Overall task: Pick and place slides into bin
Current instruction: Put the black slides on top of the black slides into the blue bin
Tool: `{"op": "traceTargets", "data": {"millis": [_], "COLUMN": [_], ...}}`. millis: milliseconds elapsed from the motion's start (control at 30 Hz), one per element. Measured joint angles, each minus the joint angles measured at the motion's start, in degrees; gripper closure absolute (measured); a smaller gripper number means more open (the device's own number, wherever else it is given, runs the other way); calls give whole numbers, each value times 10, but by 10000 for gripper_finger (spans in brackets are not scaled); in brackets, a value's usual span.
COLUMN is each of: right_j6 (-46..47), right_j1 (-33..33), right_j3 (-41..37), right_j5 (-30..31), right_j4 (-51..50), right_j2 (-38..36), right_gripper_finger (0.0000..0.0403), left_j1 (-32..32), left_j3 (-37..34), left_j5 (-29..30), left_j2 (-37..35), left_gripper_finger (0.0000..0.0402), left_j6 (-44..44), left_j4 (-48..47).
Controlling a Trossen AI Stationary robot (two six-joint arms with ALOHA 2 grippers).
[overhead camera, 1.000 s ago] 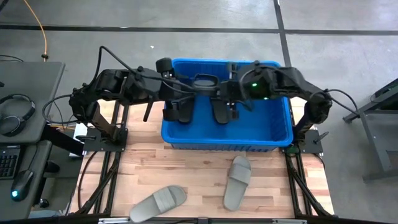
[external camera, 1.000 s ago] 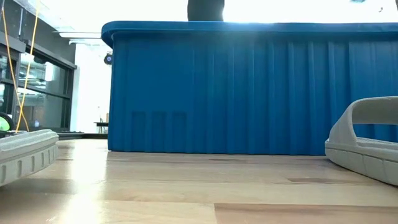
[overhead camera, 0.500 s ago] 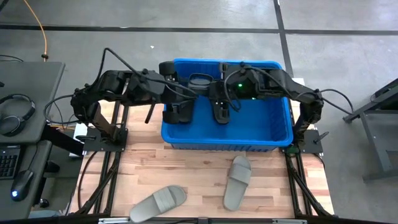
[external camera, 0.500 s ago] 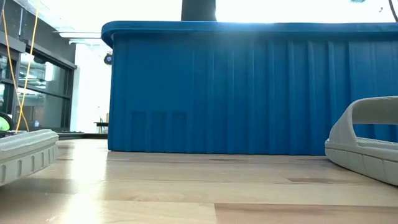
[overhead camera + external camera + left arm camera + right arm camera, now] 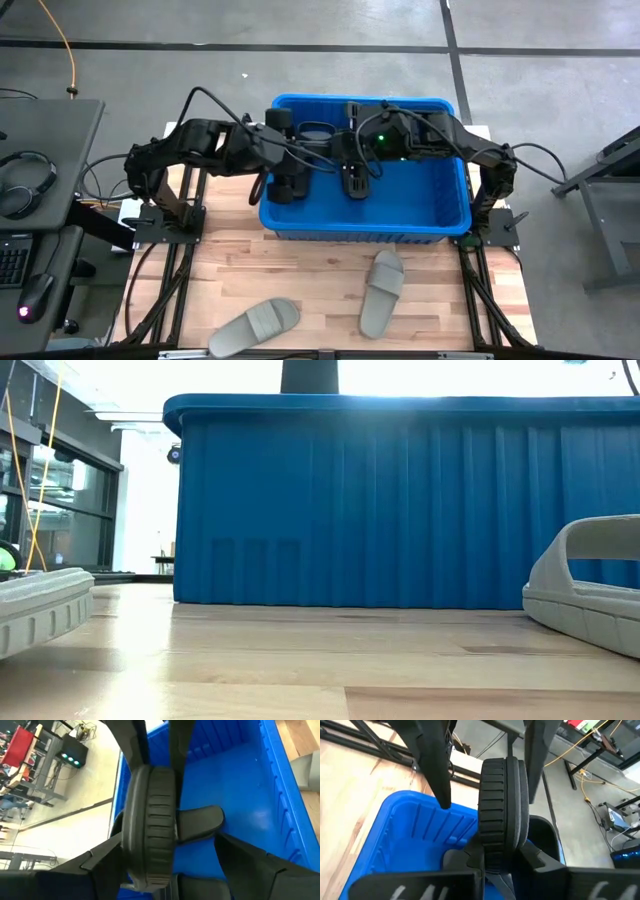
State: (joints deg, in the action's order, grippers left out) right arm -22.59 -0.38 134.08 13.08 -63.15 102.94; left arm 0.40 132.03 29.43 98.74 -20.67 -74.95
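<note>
Slide held over the bin [image 5: 455, 215] by the right tool.
Left tool [image 5: 283, 183] is open, right tool [image 5: 355, 175] grips a black slide [image 5: 502, 815], both over the blue bin; two grey slides [image 5: 382, 291] lie on the worktop [image 5: 320, 270] nearby.

Bin [image 5: 365, 228] at desk [image 5: 320, 285] rear; two slides [image 5: 290, 175] inside, two slides [image 5: 381, 293] on desk before it.
</note>
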Motion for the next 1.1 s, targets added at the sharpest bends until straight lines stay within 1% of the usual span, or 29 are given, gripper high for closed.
{"op": "traceTargets", "data": {"millis": [233, 367, 600, 800, 933, 1033, 1100], "right_j6": [7, 7, 6, 5, -3, -5, -4], "right_j1": [0, 0, 0, 0, 0, 0, 0], "right_j3": [0, 0, 0, 0, 0, 0, 0], "right_j5": [-13, -11, -19, -13, -29, -36, -29], "right_j4": [-8, -13, -13, -11, -11, -11, -14], "right_j2": [4, 8, 11, 11, 11, 10, 4], "right_gripper_finger": [377, 372, 378, 368, 355, 327, 300], "left_j1": [0, 0, 0, 0, -1, -2, -2], "left_j3": [0, 0, 0, 0, 0, 0, 0], "left_j5": [1, 11, 12, 10, 11, 23, 30], "left_j2": [1, 1, 1, 1, 1, 1, 1], "left_gripper_finger": [177, 214, 282, 338, 347, 342, 340], "left_j6": [0, 0, 0, 0, -1, -4, -6], "left_j4": [6, 16, 14, 10, 4, -4, -9]}}
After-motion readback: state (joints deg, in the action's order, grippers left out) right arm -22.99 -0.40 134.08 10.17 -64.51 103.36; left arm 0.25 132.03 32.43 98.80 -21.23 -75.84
